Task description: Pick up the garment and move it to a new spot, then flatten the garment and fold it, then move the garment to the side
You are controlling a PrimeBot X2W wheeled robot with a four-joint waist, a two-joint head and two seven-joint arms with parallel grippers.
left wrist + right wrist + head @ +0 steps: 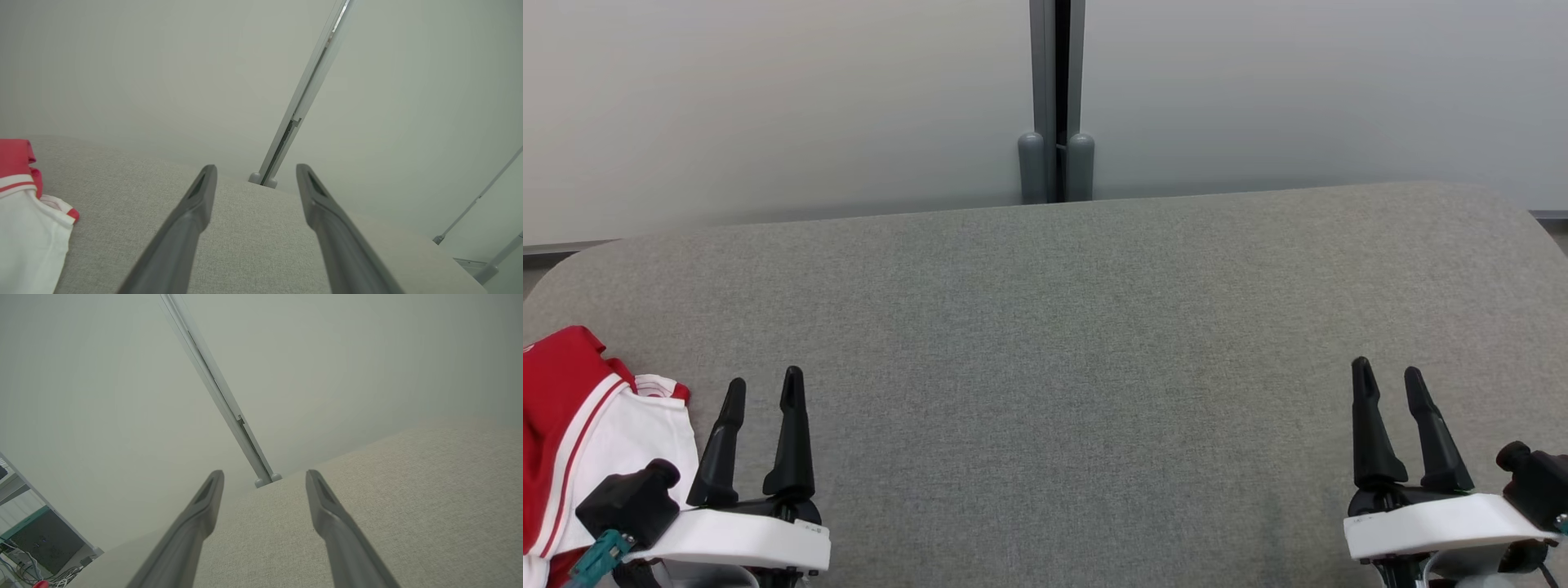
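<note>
You are looking at your left gripper (765, 377) raised above the near left of the grey fabric-covered table (1045, 367), fingers pointing toward the far edge and standing spread apart, gripping nothing. Your right gripper (1386, 368) is mirroring that pose at the near right, its fingers likewise parted and holding nothing. The red and white shirt (596, 425) is lying crumpled at the table's near left edge, just beside the left gripper's outer finger and apart from it. The black wrist block is overlapping the cloth in the head view. A wide stretch of grey fabric is running between the two grippers and on to the far edge, which is curving down at both corners. Behind that edge, pale wall panels are meeting at a grey post (1056, 98).
</note>
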